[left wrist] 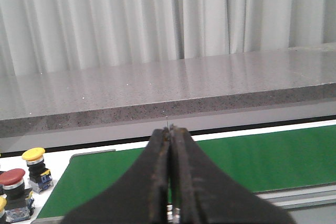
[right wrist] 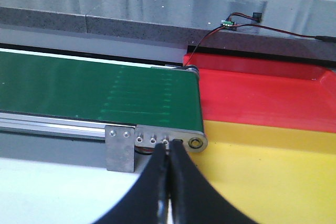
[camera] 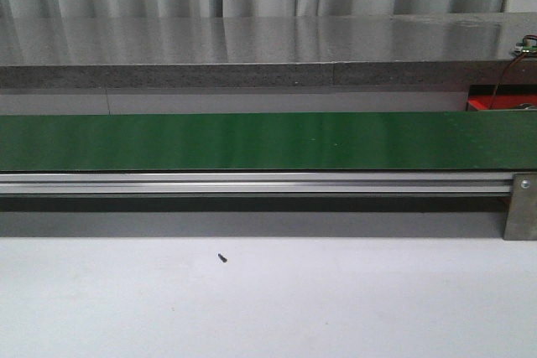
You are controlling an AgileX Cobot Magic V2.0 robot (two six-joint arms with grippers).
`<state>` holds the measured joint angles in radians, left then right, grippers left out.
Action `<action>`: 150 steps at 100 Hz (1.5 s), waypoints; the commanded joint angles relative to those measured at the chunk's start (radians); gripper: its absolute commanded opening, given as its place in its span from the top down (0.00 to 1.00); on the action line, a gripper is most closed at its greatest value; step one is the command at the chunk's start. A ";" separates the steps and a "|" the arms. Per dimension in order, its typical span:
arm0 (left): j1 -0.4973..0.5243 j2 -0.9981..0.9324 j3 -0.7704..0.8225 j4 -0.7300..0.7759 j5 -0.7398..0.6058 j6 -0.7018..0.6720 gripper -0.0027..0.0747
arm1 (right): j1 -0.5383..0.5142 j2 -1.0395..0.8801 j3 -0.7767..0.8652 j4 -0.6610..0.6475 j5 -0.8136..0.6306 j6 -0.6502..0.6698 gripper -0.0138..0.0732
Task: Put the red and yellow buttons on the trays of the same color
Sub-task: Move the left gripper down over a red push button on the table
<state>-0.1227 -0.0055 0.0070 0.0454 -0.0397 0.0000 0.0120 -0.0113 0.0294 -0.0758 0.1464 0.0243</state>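
Evidently nothing is in hand yet: the left end effector (left wrist: 169, 182) and right end effector (right wrist: 168, 187) both have their jaws pressed together, empty. The red button (left wrist: 13, 178) and yellow button (left wrist: 33, 155) wait off the table's left end of the green belt (camera: 268, 142), feeding toward the red tray (right wrist: 262, 95) and yellow tray (right wrist: 262, 177) at its right end; the belt surface lies unobstructed.

Bare green belt (camera: 268, 141); stone ledge (camera: 252, 75) behind.
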 commanded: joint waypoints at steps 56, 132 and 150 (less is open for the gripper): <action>0.001 0.042 -0.171 -0.203 0.188 -0.011 0.99 | -0.007 -0.017 -0.019 0.000 -0.085 -0.004 0.95; 0.001 0.737 -0.877 -0.155 0.892 -0.011 0.99 | -0.007 -0.017 -0.019 0.000 -0.085 -0.004 0.95; 0.001 0.796 -0.877 -0.162 0.907 -0.011 0.99 | -0.007 -0.017 -0.019 0.000 -0.085 -0.004 0.95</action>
<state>-0.1227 0.7721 -0.8366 -0.0980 0.9058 0.0000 0.0120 -0.0113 0.0294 -0.0758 0.1464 0.0243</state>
